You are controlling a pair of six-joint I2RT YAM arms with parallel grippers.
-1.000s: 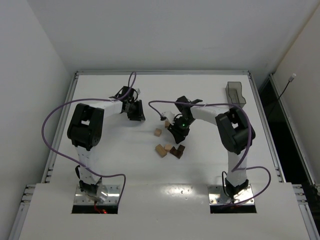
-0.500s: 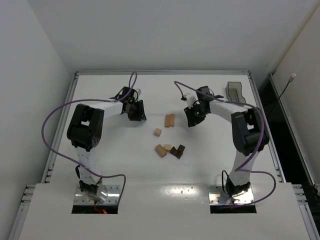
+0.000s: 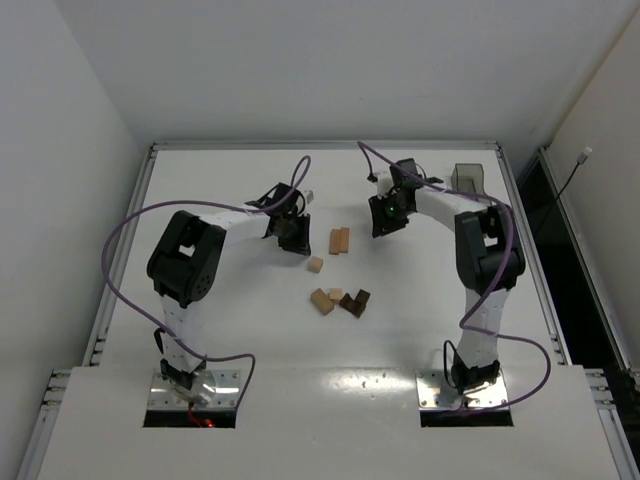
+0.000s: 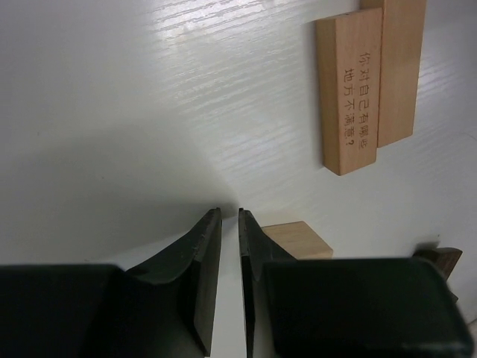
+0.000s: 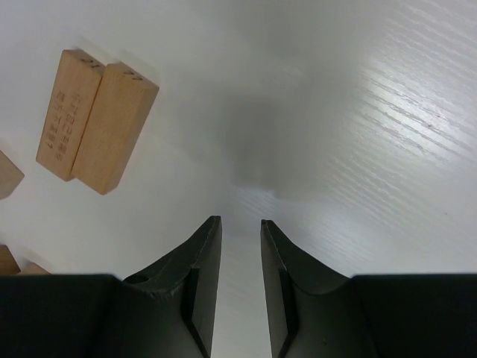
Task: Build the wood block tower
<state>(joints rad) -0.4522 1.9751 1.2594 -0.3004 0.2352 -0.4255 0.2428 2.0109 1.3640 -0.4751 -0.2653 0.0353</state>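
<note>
No tower stands yet. The wood blocks (image 3: 322,300) all lie flat on the bench (image 3: 200,180): a pair of long tan blocks (image 3: 340,241) side by side and touching, a single tan block (image 3: 316,265) nearer the arms, and nearer still a small cluster that includes a dark brown block (image 3: 356,303). The left end effector (image 3: 293,235) is down at the bench just left of the pair, its jaws drawn together on nothing. The right end effector (image 3: 384,216) is on the pair's other side, jaws a little apart and empty.

These pieces look light, stiff and smooth-faced, not fragile, but likely to twist or slide if pinched off-centre. I would take one across its two long narrow sides at mid-length. The touching pair probably needs nudging apart first, since no finger fits between them.

The top view alone gives the whole layout, including the smoky bin (image 3: 468,185) at the far right. The left wrist view shows what it cannot: characters engraved on one long block's (image 4: 350,93) face, its neighbour (image 4: 399,67) offset lengthwise, and the single block just beside one finger, though possibly touching it; that part is too hidden to say. The right wrist view shows bare bench ahead of its own jaws, with the pair well off to one side
</note>
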